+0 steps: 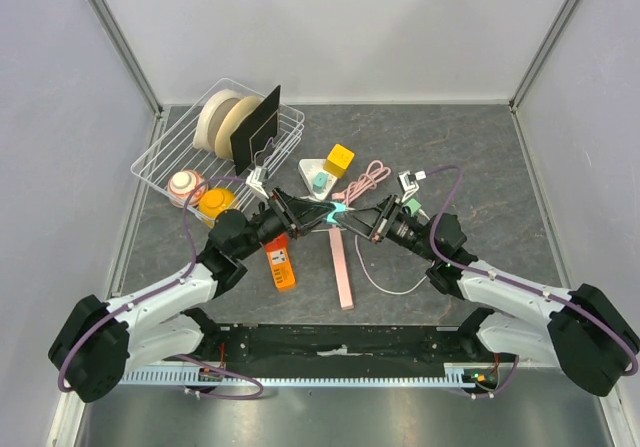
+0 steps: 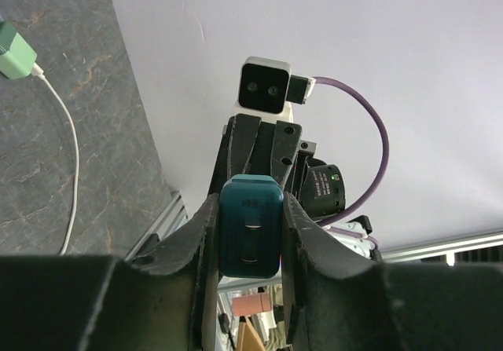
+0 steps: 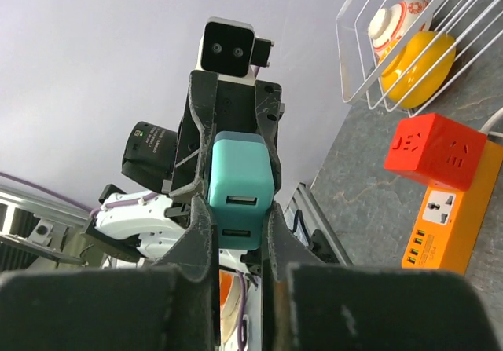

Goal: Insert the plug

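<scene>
Plug hangs above the desk, my left pincer and right pincer both clenched on it from opposite ends, I judge to re-grip it for pushing into the orange strip.

At ten o'clock, wire rack with bowls inside — at seven of centre, power strip; dead centre, plug; at one, coiled cable.

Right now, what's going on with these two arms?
The arms meet in the middle, both gripping one teal USB charger from opposite sides: the left gripper and right gripper are each shut on it. It is held in the air, not yet plugged into the orange power strip lying near the left arm.
</scene>
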Controlling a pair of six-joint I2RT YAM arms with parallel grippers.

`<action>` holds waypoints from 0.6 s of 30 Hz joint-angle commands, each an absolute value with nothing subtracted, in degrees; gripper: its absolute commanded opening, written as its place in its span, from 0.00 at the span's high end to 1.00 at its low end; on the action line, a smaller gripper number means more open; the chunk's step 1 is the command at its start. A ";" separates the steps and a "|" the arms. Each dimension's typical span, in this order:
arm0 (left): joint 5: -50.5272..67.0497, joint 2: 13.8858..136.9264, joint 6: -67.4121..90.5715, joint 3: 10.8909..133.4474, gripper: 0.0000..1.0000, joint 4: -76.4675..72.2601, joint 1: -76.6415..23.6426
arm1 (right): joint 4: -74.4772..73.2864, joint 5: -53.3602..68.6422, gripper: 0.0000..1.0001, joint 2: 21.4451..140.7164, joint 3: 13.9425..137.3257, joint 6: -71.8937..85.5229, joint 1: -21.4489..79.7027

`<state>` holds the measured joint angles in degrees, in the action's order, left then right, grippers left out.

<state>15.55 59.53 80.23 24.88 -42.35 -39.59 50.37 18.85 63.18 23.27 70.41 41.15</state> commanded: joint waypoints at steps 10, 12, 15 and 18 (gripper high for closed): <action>4.42 50.10 60.24 31.28 0.16 -9.62 -40.51 | 12.26 9.27 1.00 46.43 29.51 47.51 35.95; 0.89 49.75 57.84 34.96 0.16 -2.67 -42.44 | 2.87 5.91 1.00 44.57 31.28 44.14 35.60; -4.91 52.89 55.20 39.27 0.16 9.29 -47.01 | -7.42 -1.47 1.00 42.28 34.53 39.47 34.63; -11.06 57.81 54.76 44.10 0.16 19.05 -54.21 | -14.03 -7.55 1.00 40.96 37.08 35.69 34.37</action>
